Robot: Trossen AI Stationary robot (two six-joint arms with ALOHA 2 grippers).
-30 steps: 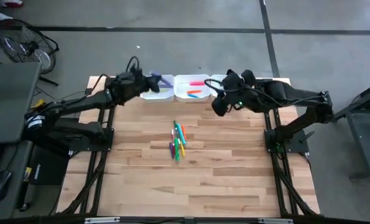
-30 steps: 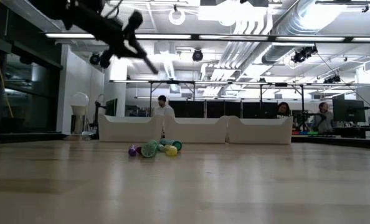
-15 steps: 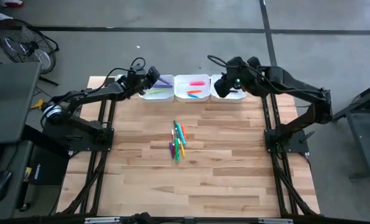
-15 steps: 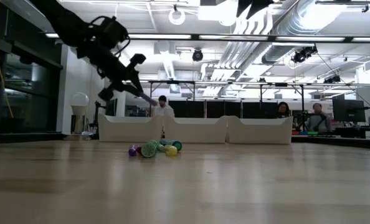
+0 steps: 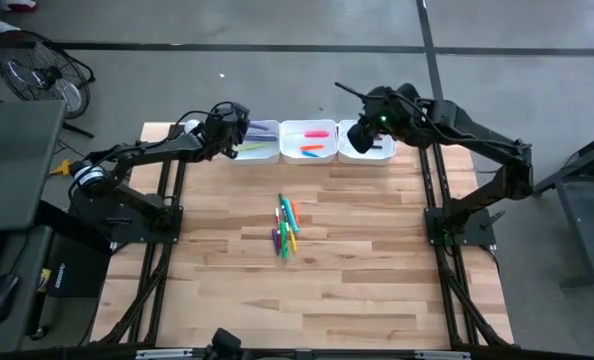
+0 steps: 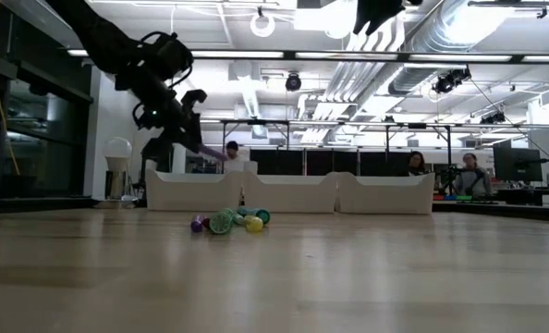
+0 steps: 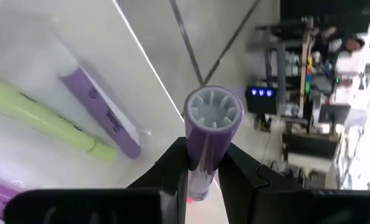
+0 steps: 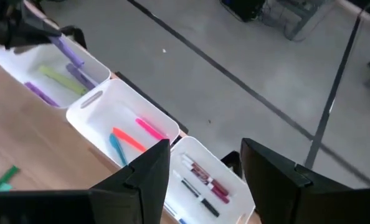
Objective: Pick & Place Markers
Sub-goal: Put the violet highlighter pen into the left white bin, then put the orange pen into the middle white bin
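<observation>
A pile of markers [image 5: 286, 226] in green, yellow, orange and purple lies on the middle of the wooden table, and shows in the low view as a cluster of markers [image 6: 226, 220]. My left gripper [image 7: 208, 155] hangs over the left white tray [image 5: 254, 152] at the far edge, shut on a purple marker [image 7: 211, 118]. Inside that tray lie a green marker [image 7: 45, 115] and two other purple markers [image 7: 98, 109]. My right gripper [image 8: 203, 171] stands open and high over the right tray [image 5: 372, 152], with nothing between its fingers. My left gripper pinches the purple marker's barrel [image 7: 200, 163] between its two fingers. The marker rises from between the fingers, its ribbed end [image 7: 213, 111] facing the wrist camera. The fingers slant down from the table's left toward the tray. The marker is clear of the tray floor.
Three white trays stand side by side at the far edge. The middle tray [image 8: 94, 115] holds pink, orange and blue markers, and the right tray [image 8: 200, 155] holds dark and red ones. Bare wood lies all around the pile. People sit at desks in the room beyond.
My left gripper has come down over the left tray and rolled about its own axis, keeping the purple marker pinched. My right gripper has swung from over the table toward the far edge and now hangs above the right tray, still open.
</observation>
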